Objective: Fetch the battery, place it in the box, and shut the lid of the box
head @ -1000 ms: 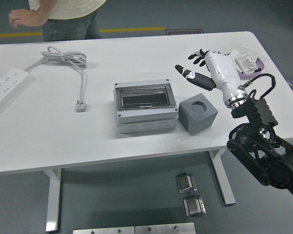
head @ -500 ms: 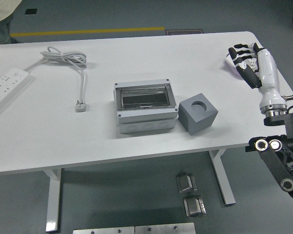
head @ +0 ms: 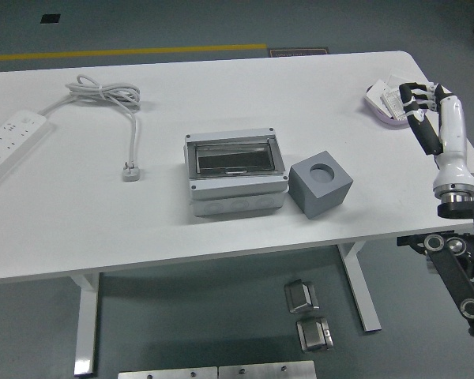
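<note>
A smooth, matt white table [head: 221, 221] carries a grey plastic box [head: 235, 172] whose clear, glossy lid [head: 232, 160] catches the light. Beside it, a matt dark-grey block [head: 321, 182] with a round recess looks like foam or dull plastic. The white power strip [head: 13, 144] and its grey rubbery cable [head: 114, 103] appear smooth plastic. The robot's right hand [head: 428, 114] shows a glossy white shell with black finger segments.

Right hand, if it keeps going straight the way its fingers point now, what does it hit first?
Most likely nothing on the table; it would pass over the pink tray of small packets at the table's far right corner: the right hand points up-left and slightly above level, with its fingertips already at the tray's edge. Its height above the tray is unclear.
</note>
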Tool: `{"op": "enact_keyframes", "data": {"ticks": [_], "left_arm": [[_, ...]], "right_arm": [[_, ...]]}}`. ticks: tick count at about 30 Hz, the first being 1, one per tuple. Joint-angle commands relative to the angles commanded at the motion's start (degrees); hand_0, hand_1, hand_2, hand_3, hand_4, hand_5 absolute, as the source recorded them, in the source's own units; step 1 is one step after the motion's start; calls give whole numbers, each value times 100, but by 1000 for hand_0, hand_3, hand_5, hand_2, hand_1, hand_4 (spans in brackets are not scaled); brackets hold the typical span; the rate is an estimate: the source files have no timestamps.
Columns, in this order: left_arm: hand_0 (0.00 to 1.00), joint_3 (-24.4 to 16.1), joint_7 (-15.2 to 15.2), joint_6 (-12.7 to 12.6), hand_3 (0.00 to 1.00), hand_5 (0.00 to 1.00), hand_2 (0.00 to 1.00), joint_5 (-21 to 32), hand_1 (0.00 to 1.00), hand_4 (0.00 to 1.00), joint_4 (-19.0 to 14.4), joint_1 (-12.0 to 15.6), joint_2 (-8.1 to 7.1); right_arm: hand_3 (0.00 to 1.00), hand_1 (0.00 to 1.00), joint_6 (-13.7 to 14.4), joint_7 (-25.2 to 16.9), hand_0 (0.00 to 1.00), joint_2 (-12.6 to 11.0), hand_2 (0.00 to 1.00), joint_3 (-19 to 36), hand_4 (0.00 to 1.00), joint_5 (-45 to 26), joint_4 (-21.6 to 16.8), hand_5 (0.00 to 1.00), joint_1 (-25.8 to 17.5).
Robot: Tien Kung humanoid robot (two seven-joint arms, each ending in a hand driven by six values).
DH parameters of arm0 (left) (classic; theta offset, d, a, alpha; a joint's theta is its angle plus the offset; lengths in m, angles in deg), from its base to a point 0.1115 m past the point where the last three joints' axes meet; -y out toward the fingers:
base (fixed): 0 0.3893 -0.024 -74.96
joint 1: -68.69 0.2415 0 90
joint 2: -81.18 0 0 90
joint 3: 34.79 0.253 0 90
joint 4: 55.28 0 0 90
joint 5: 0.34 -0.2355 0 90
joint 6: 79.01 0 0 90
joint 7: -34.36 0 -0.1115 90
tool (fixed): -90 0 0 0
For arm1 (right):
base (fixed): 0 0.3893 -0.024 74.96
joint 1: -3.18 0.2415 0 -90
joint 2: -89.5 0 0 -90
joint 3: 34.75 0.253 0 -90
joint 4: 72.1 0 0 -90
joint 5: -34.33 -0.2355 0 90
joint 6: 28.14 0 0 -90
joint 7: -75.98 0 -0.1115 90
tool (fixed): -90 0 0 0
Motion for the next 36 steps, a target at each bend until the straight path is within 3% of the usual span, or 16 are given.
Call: {"op": "enact_keyframes", "data": {"ticks": [8,29,36], "left_arm": [[729,17,-41,-29,937,786,828,102,799,980,0,97,-27],[733,105,-13,-71,934,757,825,255,798,953,0,154,179],[733,53,-9,-50,935,753,825,159,798,948,0,131,164]], "right_arm": [[647,510,-30,-1,662,37,567,143,998,4,3,998,-87],[650,512,-79,-623,681,-260,574,543,998,-1340,88,998,-28],[651,513,-562,-1358,679,-349,598,214,998,-2503,389,998,247]]}}
